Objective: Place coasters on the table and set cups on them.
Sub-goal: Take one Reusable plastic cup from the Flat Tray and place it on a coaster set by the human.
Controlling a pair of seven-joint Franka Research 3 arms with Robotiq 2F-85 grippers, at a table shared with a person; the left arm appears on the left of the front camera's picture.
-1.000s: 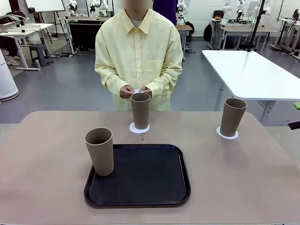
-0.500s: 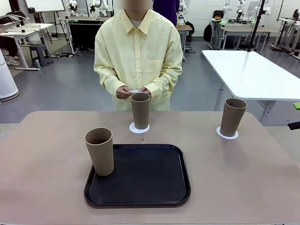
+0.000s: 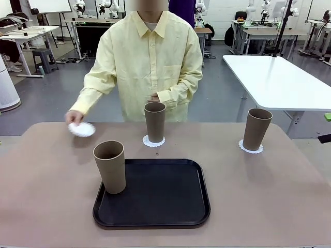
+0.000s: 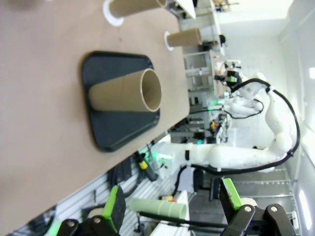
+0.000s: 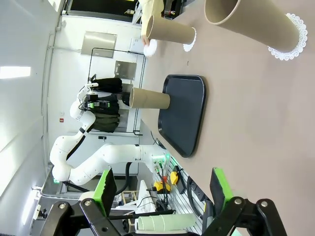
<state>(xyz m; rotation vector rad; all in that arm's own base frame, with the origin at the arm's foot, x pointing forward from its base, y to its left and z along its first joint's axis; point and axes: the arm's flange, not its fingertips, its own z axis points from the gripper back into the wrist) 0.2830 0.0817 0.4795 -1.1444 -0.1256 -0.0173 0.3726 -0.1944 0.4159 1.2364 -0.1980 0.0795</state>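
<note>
The person's hand [image 3: 74, 117] holds a white lacy coaster [image 3: 81, 129] just above the table [image 3: 46, 175] at its far left. Two tan cups stand on coasters: the middle cup [image 3: 154, 121] on one [image 3: 153, 141], the right cup [image 3: 257, 128] on another [image 3: 251, 147]. The third cup [image 3: 110, 166] stands on the left edge of the black tray [image 3: 160, 199]. My left gripper [image 4: 172, 206] is open and off the table's edge, with that cup [image 4: 125, 91] far ahead. My right gripper [image 5: 162, 191] is open too, with the right cup [image 5: 251, 22] ahead.
The person in a yellow shirt [image 3: 152, 62] stands at the far edge, the other hand [image 3: 153, 97] held behind the middle cup. A white table [image 3: 279, 80] stands beyond the right corner. Bare tabletop lies left and right of the tray.
The person's hand has swung from in front of the body out to the table's far left, carrying a coaster. The cups and the tray have not moved.
</note>
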